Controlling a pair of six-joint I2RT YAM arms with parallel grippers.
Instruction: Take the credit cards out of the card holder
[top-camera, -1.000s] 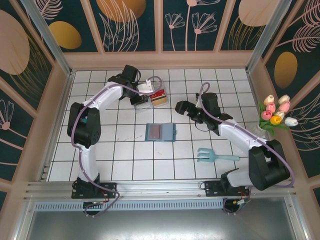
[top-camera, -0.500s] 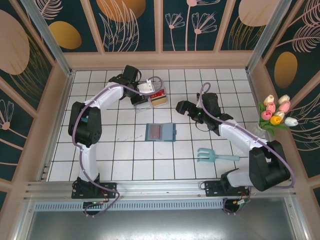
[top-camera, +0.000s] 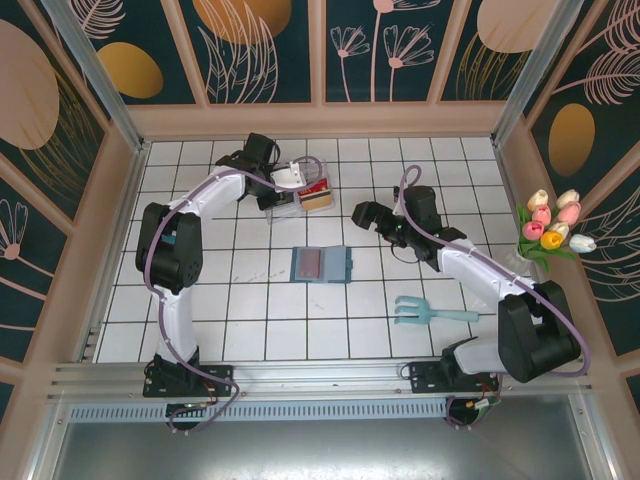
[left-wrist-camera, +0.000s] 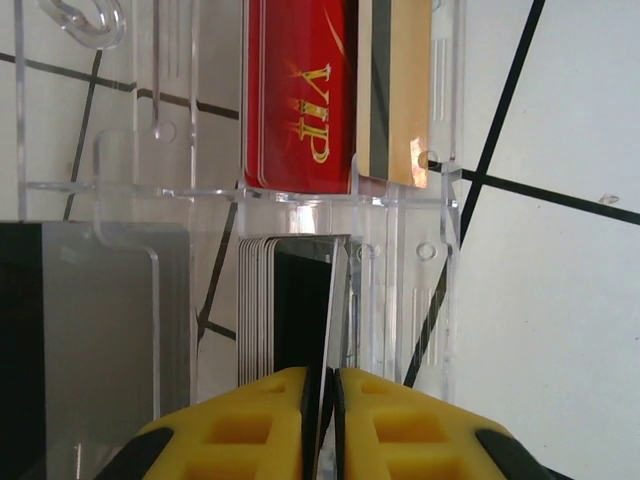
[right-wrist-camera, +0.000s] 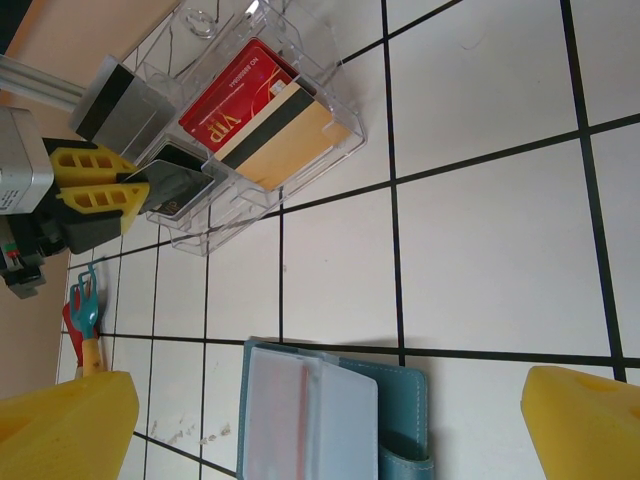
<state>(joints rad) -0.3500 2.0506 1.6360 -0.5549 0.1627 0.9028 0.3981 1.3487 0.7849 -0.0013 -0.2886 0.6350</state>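
Left wrist: L pincer (left-wrist-camera: 322, 385) on dark card (left-wrist-camera: 298, 310) edge, tray (left-wrist-camera: 405, 300) walls close.

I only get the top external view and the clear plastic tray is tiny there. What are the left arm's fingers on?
Observer: The left fingers are closed on the edge of a dark grey-black plastic card inside that clear plastic tray.
Operator: Other cards there?
Observer: A red plastic card marked VIP and a brownish-gold card share the next compartment.
Operator: And the holder?
Observer: The open teal-blue bifold card holder shows a pale sheet under its clear pocket; card or not, I cannot tell.
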